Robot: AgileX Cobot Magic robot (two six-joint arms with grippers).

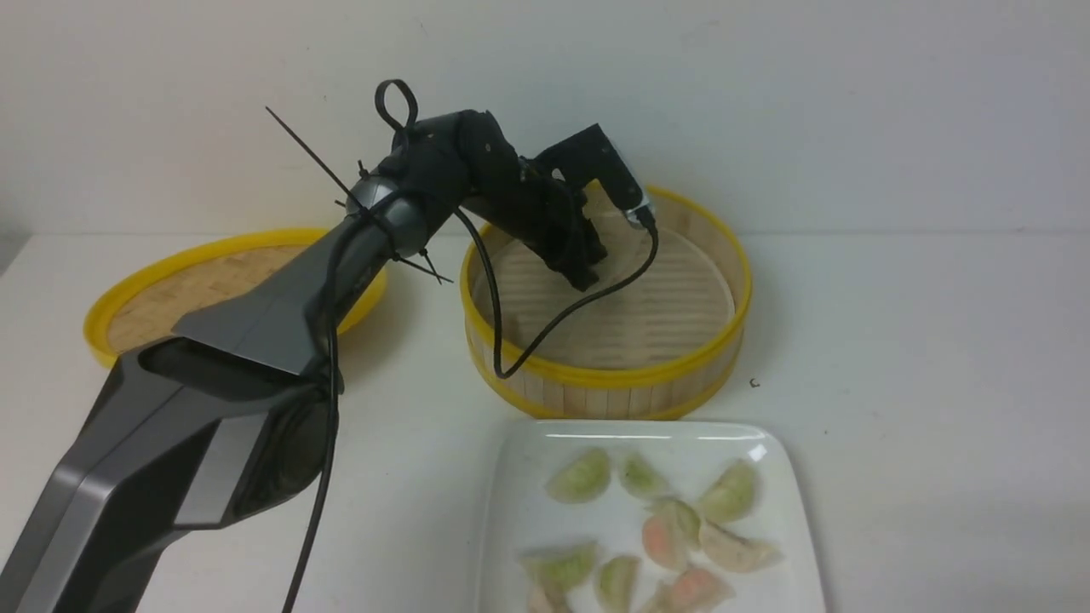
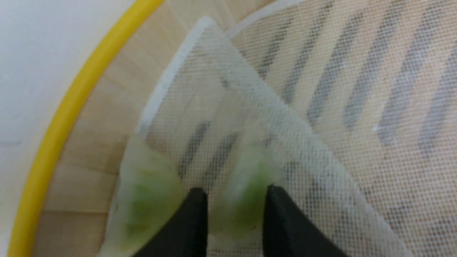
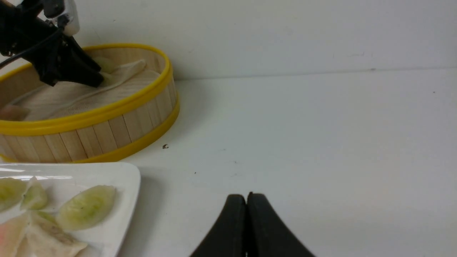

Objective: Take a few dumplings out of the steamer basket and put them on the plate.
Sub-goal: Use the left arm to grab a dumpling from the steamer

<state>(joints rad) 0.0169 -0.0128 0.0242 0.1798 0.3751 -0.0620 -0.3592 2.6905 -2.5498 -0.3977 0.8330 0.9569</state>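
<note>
The left arm reaches over the counter [image 1: 894, 340] and down into the steamer basket [image 1: 613, 375], which stands behind the plate [image 1: 511, 477], the two close together. The left end effector [image 1: 588, 268] sits low over the far part of the slatted floor. In the left wrist view its two black fingertips [image 2: 194, 214] stand narrow, with a green dumpling [image 2: 239, 210] filling the gap between them. The picture is blurred there, so it appears to be pinched rather than plainly so. A second green dumpling [image 2: 150, 203] lies just beside it, on the side of the wooden wall and yellow rim. Both rest at a folded-over flap of the white mesh liner [image 2: 357, 89] that covers the floor of the steamer basket; whether they lie on that flap or partly under it I cannot tell. A black cable [image 1: 528, 340] loops from the wrist down over the near rim. The white square plate carries a cluster of dumplings [image 1: 673, 528] in green, pink and whitish tones, some touching one another. The flat woven lid [image 1: 196, 289] lies on the counter to the left of the steamer basket, partly hidden behind the arm. The right end effector [image 3: 246, 196] shows only in its own wrist view: its fingers are pressed together with nothing between them, above bare counter to the right of the plate. A small dark speck [image 1: 754, 383] lies on the counter just right of the steamer basket.
</note>
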